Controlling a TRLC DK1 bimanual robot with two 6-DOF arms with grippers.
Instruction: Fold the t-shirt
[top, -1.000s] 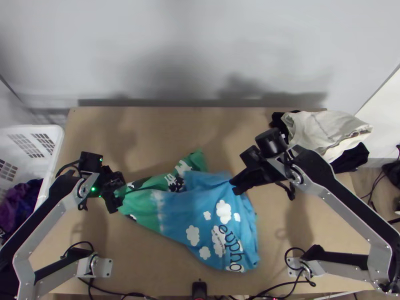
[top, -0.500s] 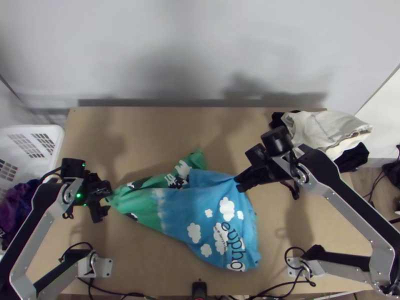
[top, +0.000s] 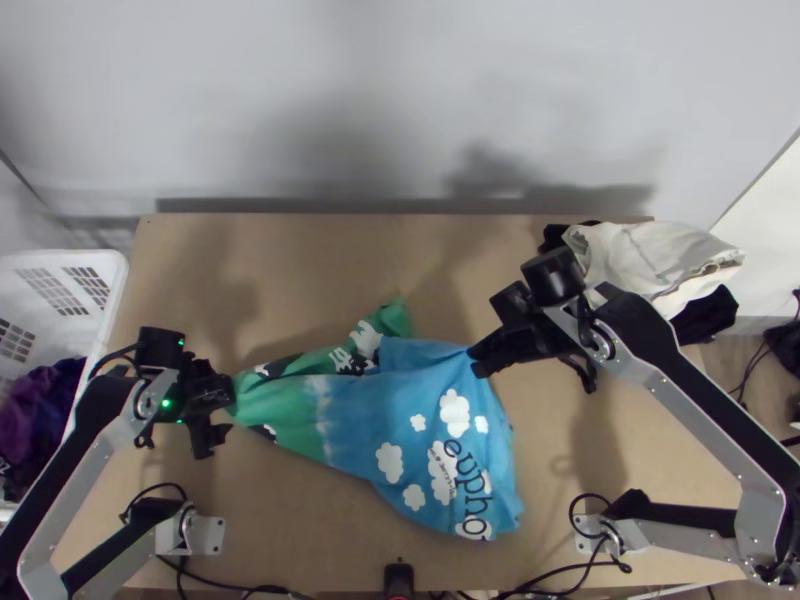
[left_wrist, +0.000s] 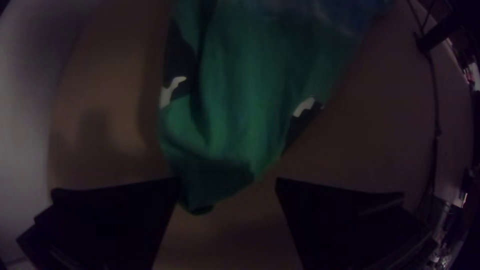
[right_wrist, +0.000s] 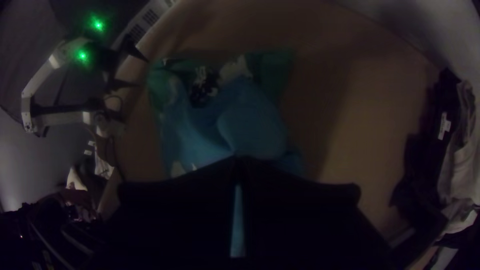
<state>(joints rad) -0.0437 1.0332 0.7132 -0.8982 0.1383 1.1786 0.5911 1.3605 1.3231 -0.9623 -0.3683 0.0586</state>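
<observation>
The green and blue t-shirt (top: 385, 410) lies bunched and twisted across the middle of the table, its green part narrowing toward the left. My left gripper (top: 222, 412) is at that narrow green end. In the left wrist view, my left gripper (left_wrist: 227, 187) stands open, with the tip of the green cloth (left_wrist: 215, 177) between its fingers, nearer one of them. My right gripper (top: 476, 364) is at the shirt's blue upper edge. In the right wrist view, my right gripper (right_wrist: 238, 162) is shut on the blue cloth (right_wrist: 250, 127), a raised fold running up to its fingertips.
A white basket (top: 118, 290) with purple and dark cloth (top: 40, 410) stands at the table's left. Off-white cloth (top: 650, 260) and black cloth (top: 705, 315) are piled at the back right corner. Cables run along the near edge.
My left gripper drew back left from the green end, then came slightly back toward it. The right gripper moved slightly to the right, and the blue cloth shifted with it.
</observation>
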